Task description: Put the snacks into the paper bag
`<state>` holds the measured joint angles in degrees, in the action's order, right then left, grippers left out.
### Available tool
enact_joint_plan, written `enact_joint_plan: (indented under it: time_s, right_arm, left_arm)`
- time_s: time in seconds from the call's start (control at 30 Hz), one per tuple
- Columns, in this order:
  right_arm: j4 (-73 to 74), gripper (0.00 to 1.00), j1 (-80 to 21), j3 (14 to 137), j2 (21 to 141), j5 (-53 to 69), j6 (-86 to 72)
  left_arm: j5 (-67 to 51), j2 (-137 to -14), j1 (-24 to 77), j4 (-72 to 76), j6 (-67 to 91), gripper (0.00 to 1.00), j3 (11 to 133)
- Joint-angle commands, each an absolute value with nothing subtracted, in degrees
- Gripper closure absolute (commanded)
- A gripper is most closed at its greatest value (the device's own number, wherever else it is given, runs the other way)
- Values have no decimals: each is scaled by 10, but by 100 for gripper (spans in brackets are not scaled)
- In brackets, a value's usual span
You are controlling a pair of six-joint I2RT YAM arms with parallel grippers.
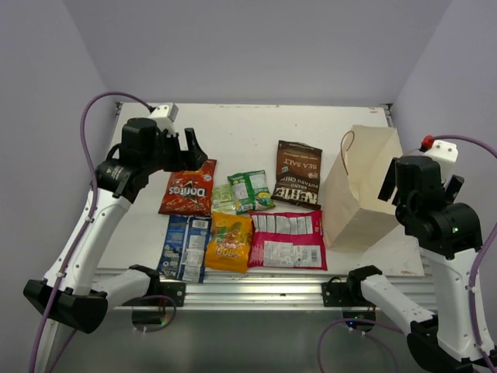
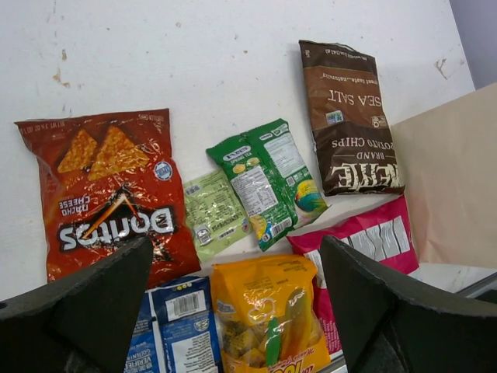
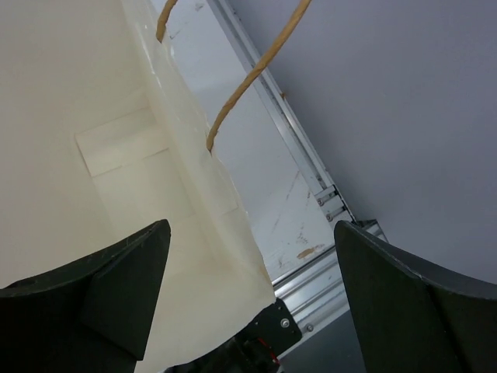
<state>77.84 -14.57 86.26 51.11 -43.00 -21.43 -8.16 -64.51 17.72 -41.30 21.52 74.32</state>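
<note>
Packets (image 2: 109, 194) overlap on the worktop (image 1: 256, 128), so with left tool (image 2: 237, 303) and right tool (image 3: 252, 295) both spread empty, you risk dragging neighbours or toppling the bag (image 1: 361, 194).

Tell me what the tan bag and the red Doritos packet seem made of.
Tan bag: apparently matte kraft paper, dull with sharp creases; its loop handles look like twisted paper cord. Red Doritos packet: probably glossy plastic film, since light glints on its wrinkles.
</note>
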Motion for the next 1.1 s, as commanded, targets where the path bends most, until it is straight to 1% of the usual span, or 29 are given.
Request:
enact_joint_plan:
  time_s: [0.0, 0.07, 0.1, 0.17, 0.23, 0.3, 0.33, 0.37, 0.53, 0.57, 0.63, 0.67, 0.7, 0.77, 1.0, 1.03, 1.07]
  right_arm:
    - [820, 10, -145, 842, 492, -449, -207]
    - [800, 15, -145, 821, 473, -444, -195]
    - [797, 24, -145, 814, 472, -444, -197]
    - [796, 33, -145, 815, 483, -443, -196]
    - [793, 35, -145, 814, 497, -443, -193]
    - [792, 42, -146, 814, 500, -442, -192]
    - [791, 45, -146, 813, 499, -441, -190]
    - [790, 52, -145, 813, 498, -440, -188]
    - [780, 55, -145, 810, 509, -415, -173]
    - [779, 59, -146, 811, 513, -412, -172]
    - [777, 68, -146, 811, 518, -407, -170]
    - [774, 82, -145, 811, 519, -407, -170]
    - [774, 90, -145, 811, 522, -407, -170]
    - [773, 100, -145, 811, 524, -405, -169]
    - [763, 100, -146, 810, 525, -378, -156]
    - [759, 100, -145, 812, 526, -371, -154]
    - [758, 100, -146, 816, 526, -363, -152]
  left_arm:
    - [-101, -642, 178, -397, 221, 7, 740]
    - [-103, -643, 178, -396, 221, 7, 737]
    - [-104, -645, 178, -395, 221, 7, 736]
    - [-107, -646, 178, -393, 221, 7, 733]
    - [-110, -646, 178, -391, 221, 7, 732]
    - [-108, -644, 179, -390, 221, 7, 730]
    - [-107, -642, 178, -390, 221, 7, 729]
    - [-105, -642, 178, -388, 220, 7, 728]
    - [-109, -640, 178, -385, 219, 7, 715]
    - [-109, -639, 178, -384, 220, 7, 714]
    - [-107, -637, 178, -384, 220, 7, 710]
    - [-107, -636, 178, -385, 218, 7, 710]
    - [-105, -634, 178, -385, 218, 7, 708]
    - [-103, -631, 178, -388, 216, 7, 708]
    - [-94, -624, 178, -394, 207, 8, 694]
    - [-91, -624, 178, -395, 206, 16, 692]
    - [-90, -624, 178, -397, 206, 20, 683]
